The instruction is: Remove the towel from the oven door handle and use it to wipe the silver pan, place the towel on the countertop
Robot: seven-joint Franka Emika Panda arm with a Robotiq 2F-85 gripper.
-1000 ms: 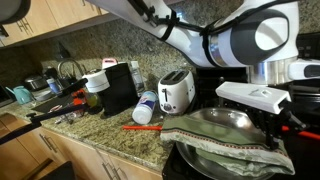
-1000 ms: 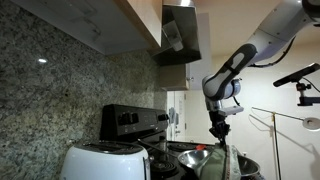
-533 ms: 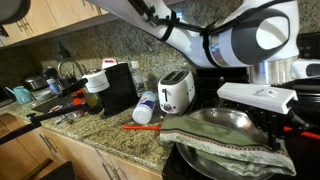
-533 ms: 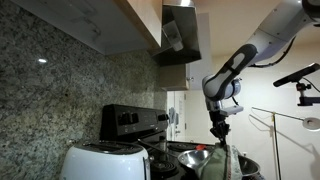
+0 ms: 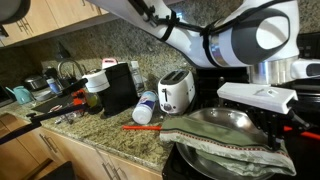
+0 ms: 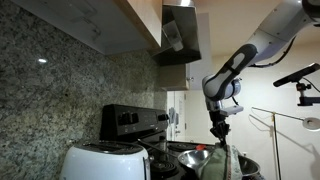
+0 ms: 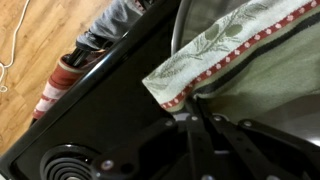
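Overhead, the bent arm points its claw down, pinching the towel.

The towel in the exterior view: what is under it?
The towel lies over the near side of the silver pan; the pan's far rim and inside show behind it. Part of the near rim shows below the towel's edge; whatever else lies beneath is covered.

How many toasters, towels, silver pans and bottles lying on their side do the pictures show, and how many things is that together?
white toaster: 1
towels: 3
silver pan: 1
bottle lying on its side: 1
Total: 6
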